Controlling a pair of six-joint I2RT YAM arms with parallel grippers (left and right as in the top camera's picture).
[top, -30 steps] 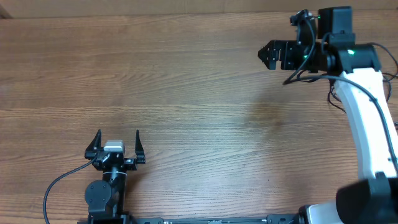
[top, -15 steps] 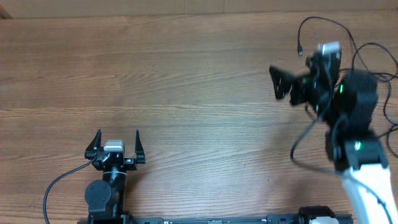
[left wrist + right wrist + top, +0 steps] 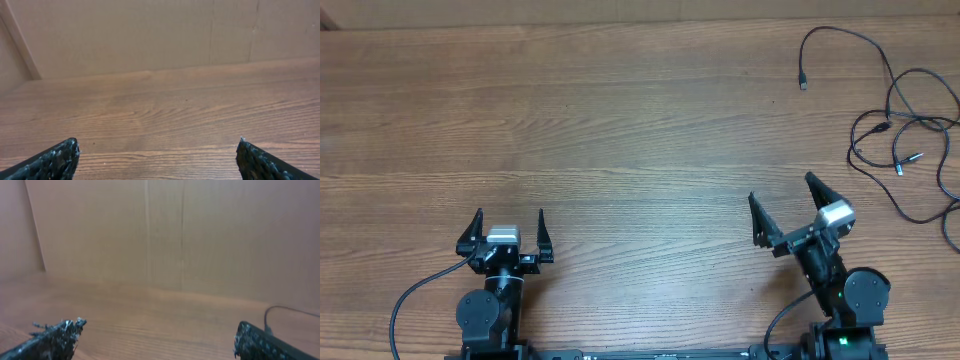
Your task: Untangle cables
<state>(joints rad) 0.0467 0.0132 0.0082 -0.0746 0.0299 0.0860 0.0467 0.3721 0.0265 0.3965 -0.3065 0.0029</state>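
Left gripper (image 3: 509,215) and right gripper (image 3: 781,188) are sitting at the table's (image 3: 620,130) near edge, jaws spread wide, gripping nothing. Cables (image 3: 895,118) are lying loose at far right, crossing each other.

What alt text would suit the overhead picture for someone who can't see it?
Black cables lie in loose strands at the wooden table's far right corner. Two robot arms rest at the near edge, left fingers and right fingers open, holding nothing.
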